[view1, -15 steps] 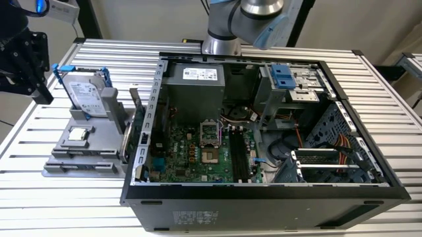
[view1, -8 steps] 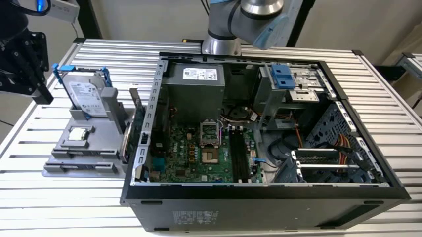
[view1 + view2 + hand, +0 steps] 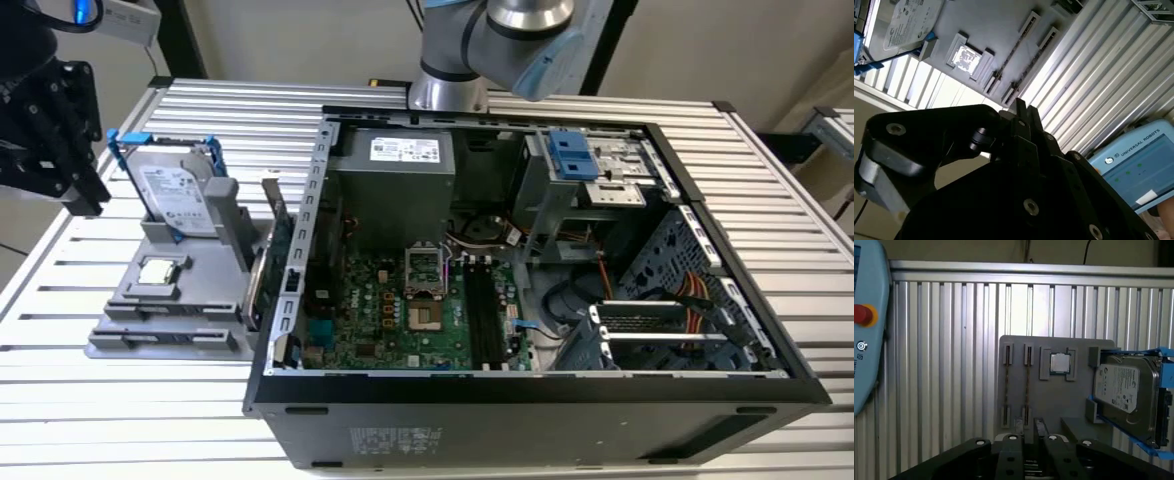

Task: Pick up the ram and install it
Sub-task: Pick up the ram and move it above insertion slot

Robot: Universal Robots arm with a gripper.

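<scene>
Pincer (image 3: 1023, 109): we read the fingertips (image 3: 1030, 429) as drawn together, nothing between them, touching nothing. It hangs well above the grey tray (image 3: 120, 345), which lies beyond the tips in both wrist views. We take the ram (image 3: 264, 285) to be the thin sticks standing on their long edges in the two narrow slot holders at the tray's near end. It is well apart from the pincer. A slim dark green board stands on its long edge at the tray's case-side edge, just beside the outer wall of the open PC case; whether it touches that wall we can't tell. The tray sits near the tabletop (image 3: 134, 400) edge on the exterior view's left and carries three more things. The hard drive (image 3: 174, 190) in its blue frame stands upright at the far end, the small silver CPU chip (image 3: 158, 270) lies mid-tray, and the two narrow slot holders (image 3: 1006, 385) run side by side at the near end. The case takes up the tabletop from the middle to the exterior view's right, motherboard face up. A light-blue pendant (image 3: 866, 340) lies off the tray's slot-holder end. The arm (image 3: 514, 30) rises at the tabletop's far edge behind the case. Its black wrist (image 3: 51, 130) is out over the far corner on the exterior view's left, beside the hard drive.
</scene>
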